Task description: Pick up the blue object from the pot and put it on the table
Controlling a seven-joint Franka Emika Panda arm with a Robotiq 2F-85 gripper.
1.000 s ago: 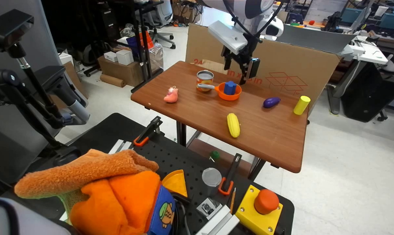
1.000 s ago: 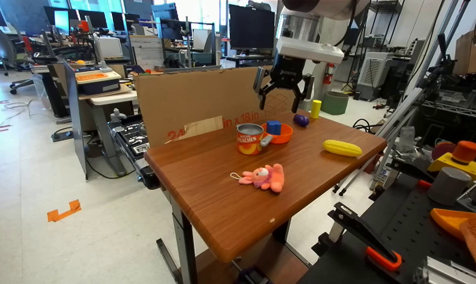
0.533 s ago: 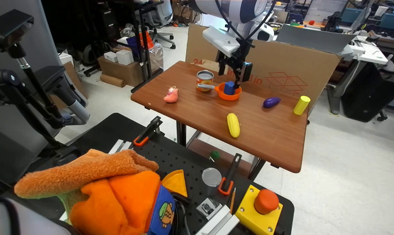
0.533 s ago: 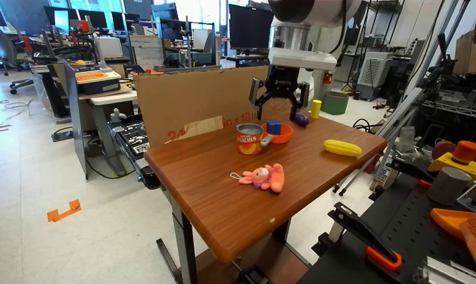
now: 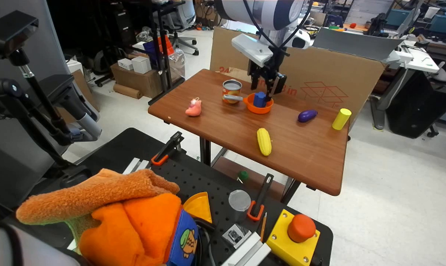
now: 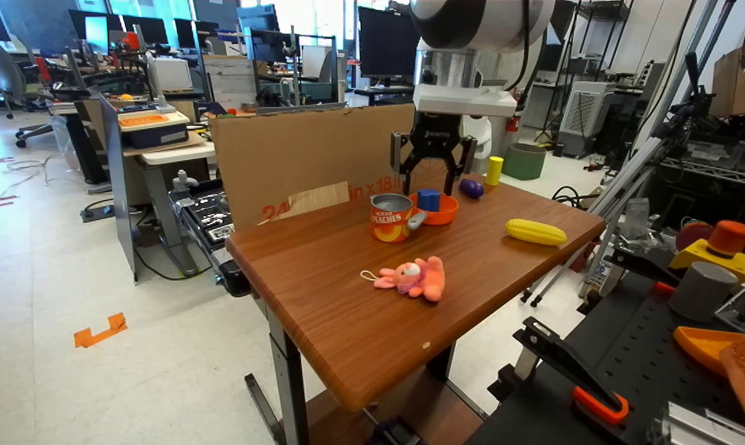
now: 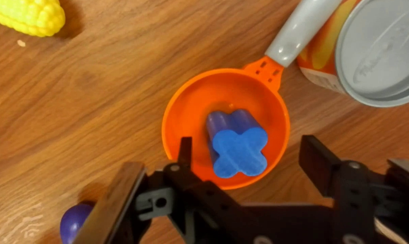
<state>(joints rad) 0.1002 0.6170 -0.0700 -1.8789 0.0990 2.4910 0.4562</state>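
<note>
The blue object (image 7: 240,152) is a chunky block with a four-lobed top. It stands in the shallow orange pot (image 7: 191,112), whose grey handle points toward the can. Both exterior views show the blue object (image 5: 260,99) (image 6: 429,199) in the pot (image 5: 258,110) (image 6: 444,216) on the brown wooden table (image 5: 223,123) (image 6: 323,278). My gripper (image 7: 247,145) is open and empty. In the wrist view its fingers appear on either side of the blue object, with a gap at each side. In both exterior views the gripper (image 5: 262,94) (image 6: 427,188) is just above and behind the pot.
A peach can (image 6: 391,219) stands beside the pot handle. A pink plush toy (image 6: 412,278), yellow corn (image 5: 264,142), purple eggplant (image 5: 307,115) and yellow cylinder (image 5: 341,119) are also on the table. A cardboard panel (image 5: 319,74) stands along the table's back edge.
My gripper has come down and across toward the pot, from higher above the table to just over the blue object. It has stayed open. The pot and blue object have not moved.
</note>
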